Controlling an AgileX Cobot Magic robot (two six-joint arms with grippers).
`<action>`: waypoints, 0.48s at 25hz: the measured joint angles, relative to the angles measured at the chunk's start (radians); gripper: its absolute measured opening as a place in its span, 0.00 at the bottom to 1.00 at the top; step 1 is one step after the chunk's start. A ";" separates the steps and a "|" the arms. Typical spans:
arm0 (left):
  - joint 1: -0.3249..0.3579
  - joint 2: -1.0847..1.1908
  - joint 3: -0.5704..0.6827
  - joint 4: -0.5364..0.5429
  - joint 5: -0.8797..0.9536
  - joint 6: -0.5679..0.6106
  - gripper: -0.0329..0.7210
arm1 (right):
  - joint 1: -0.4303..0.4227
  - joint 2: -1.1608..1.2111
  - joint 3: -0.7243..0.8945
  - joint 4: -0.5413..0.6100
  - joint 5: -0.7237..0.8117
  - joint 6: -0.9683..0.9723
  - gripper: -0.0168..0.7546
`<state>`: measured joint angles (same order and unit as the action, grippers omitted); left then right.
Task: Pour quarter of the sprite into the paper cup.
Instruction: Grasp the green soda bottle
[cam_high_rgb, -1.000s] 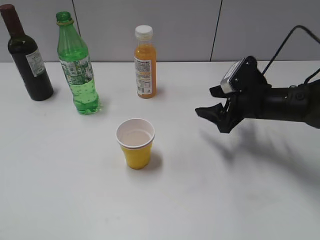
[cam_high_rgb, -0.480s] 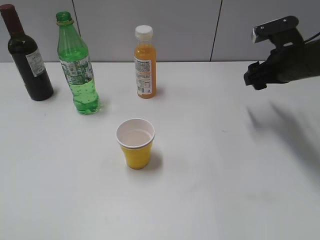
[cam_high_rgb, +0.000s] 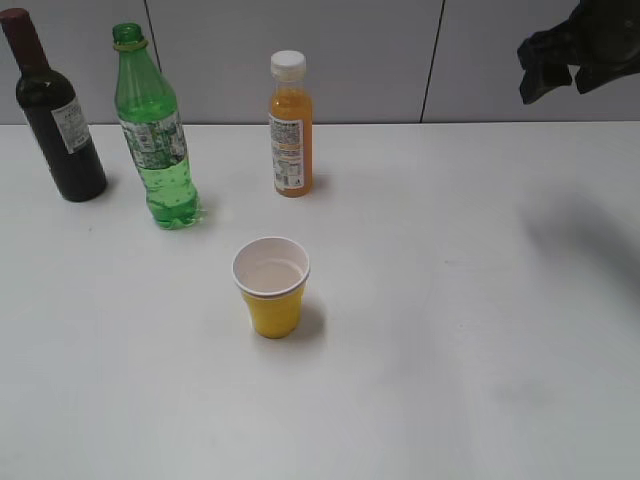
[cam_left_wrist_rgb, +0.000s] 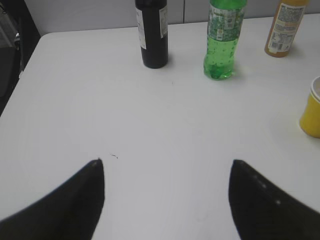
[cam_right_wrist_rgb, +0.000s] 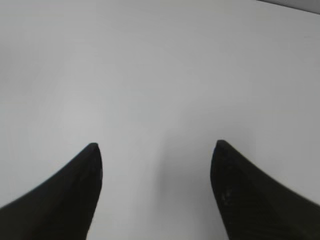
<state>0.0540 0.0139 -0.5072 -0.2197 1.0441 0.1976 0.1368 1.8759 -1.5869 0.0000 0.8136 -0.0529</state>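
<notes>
The sprite (cam_left_wrist_rgb: 220, 40) stands upright, capped, well ahead of the left gripper (cam_left_wrist_rgb: 167, 192), whose jaws are spread, empty. The bottle looks thin-walled and slippery; I'd take its labelled waist. The paper cup (cam_left_wrist_rgb: 312, 114) stands ahead-right. Right gripper (cam_right_wrist_rgb: 155, 187) jaws spread over bare surface (cam_right_wrist_rgb: 160, 75).

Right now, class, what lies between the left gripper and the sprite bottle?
Only bare white table. In the left wrist view, the open left gripper faces the sprite with nothing between them.
</notes>
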 joint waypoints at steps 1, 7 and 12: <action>0.000 0.000 0.000 0.000 0.000 0.000 0.82 | 0.000 0.000 -0.030 0.021 0.041 -0.008 0.75; 0.000 0.000 0.000 0.000 0.000 0.000 0.82 | -0.001 -0.007 -0.130 0.058 0.342 -0.017 0.80; 0.000 0.000 0.000 0.000 0.000 0.000 0.82 | -0.002 -0.059 -0.125 0.060 0.372 0.001 0.80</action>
<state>0.0540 0.0139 -0.5072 -0.2197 1.0441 0.1976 0.1347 1.8169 -1.7119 0.0603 1.1853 -0.0524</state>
